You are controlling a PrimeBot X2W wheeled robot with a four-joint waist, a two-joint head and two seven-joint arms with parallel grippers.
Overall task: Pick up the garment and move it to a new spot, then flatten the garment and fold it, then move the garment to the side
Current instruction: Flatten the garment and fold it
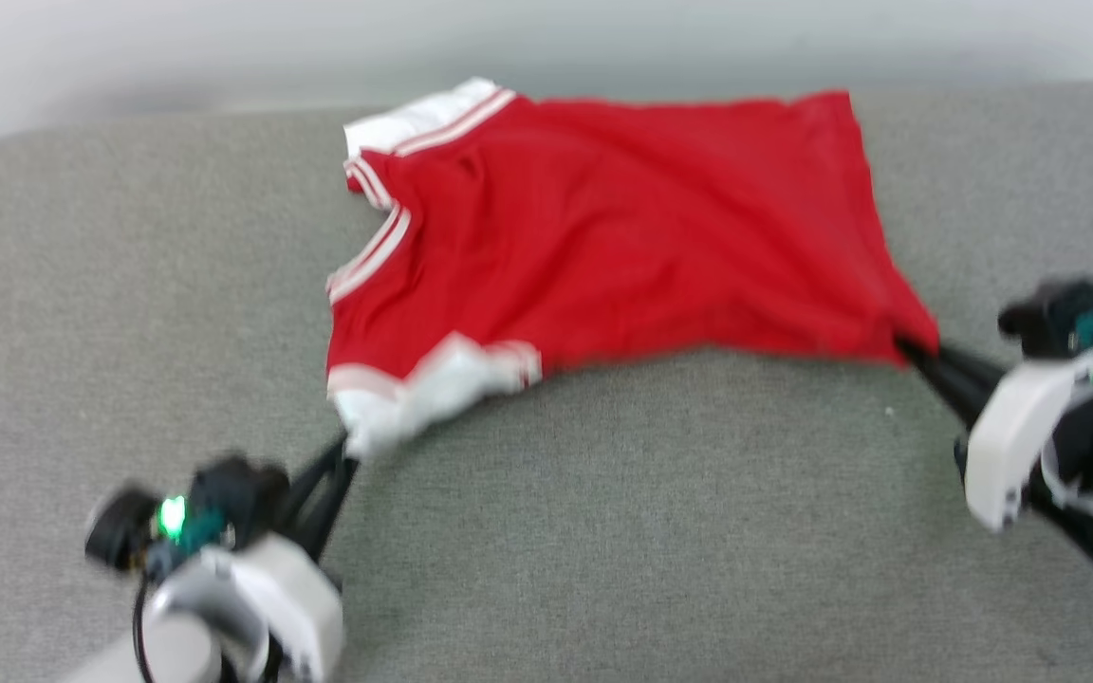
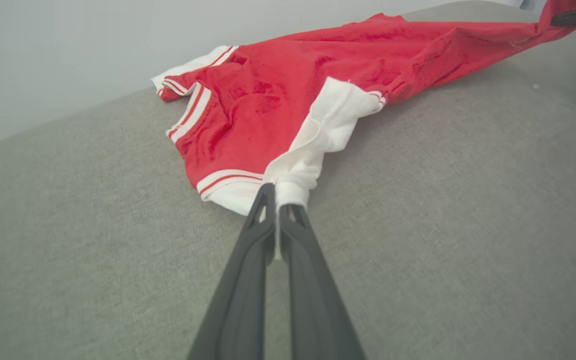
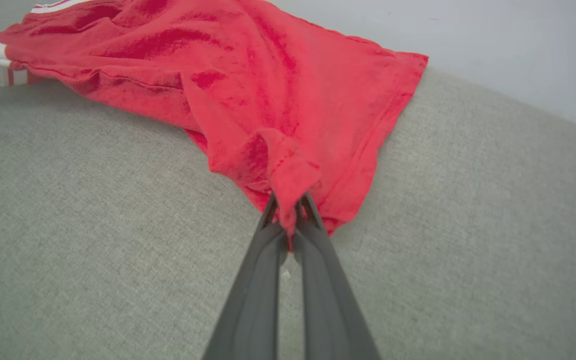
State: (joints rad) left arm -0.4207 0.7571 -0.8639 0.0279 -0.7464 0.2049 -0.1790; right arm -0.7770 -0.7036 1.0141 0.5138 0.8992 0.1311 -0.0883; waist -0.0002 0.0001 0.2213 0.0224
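The garment [image 1: 603, 228], a bright red T-shirt with white sleeves and striped trim, lies spread across the grey cushion, collar toward the left. My left gripper [image 1: 349, 446] is shut on the bunched near white sleeve [image 2: 313, 150], its fingertips [image 2: 279, 200] pinching the cuff. My right gripper [image 1: 907, 349] is shut on the near hem corner at the right; the red cloth [image 3: 288, 175] puckers between its tips [image 3: 289, 210]. The near edge of the shirt is pulled taut between both grippers and lifts slightly off the surface.
A grey fabric cushion [image 1: 603, 531] carries everything, with bare room in front of the shirt and to its left. A pale wall [image 1: 224, 47] rises just behind the cushion's rounded far edge.
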